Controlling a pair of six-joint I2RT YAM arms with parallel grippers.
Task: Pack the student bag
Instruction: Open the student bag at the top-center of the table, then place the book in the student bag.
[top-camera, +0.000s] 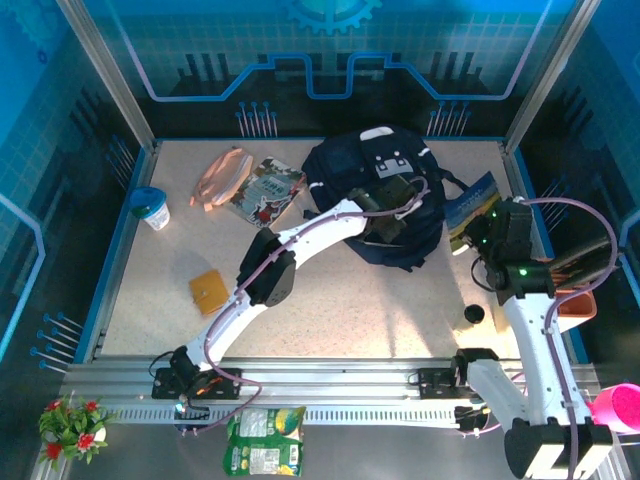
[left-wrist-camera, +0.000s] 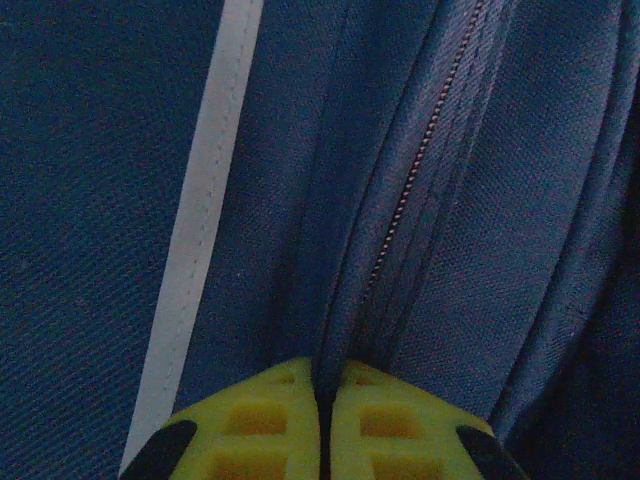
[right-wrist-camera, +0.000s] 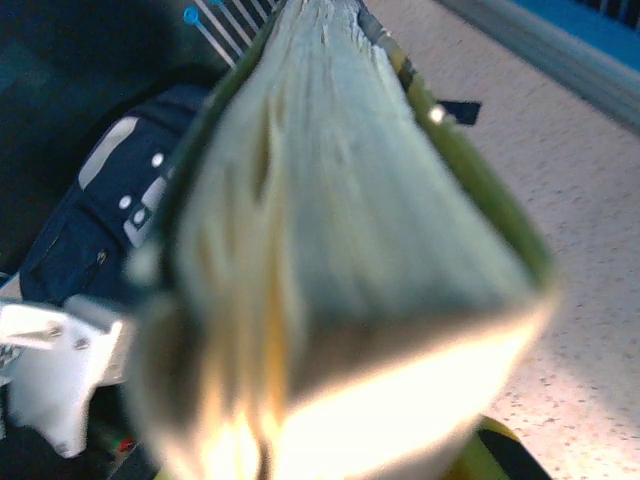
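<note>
Left end effector (left-wrist-camera: 322, 392) clamped (right (top-camera: 479, 232) too)

Speckled beige tabletop (top-camera: 340, 300) inside blue circuit-patterned walls (top-camera: 180, 40), aluminium frame posts (top-camera: 105, 70)

Table (top-camera: 370, 300) bare at near centre, between orange wallet (top-camera: 208, 290) and small black object (top-camera: 473, 314). Left arm (top-camera: 310, 232) spans diagonally to student bag (top-camera: 335, 170), blocking rear-centre; pouch (top-camera: 220, 177), illustrated book (top-camera: 268, 192), cup (top-camera: 153, 209) crowd rear-left.
</note>
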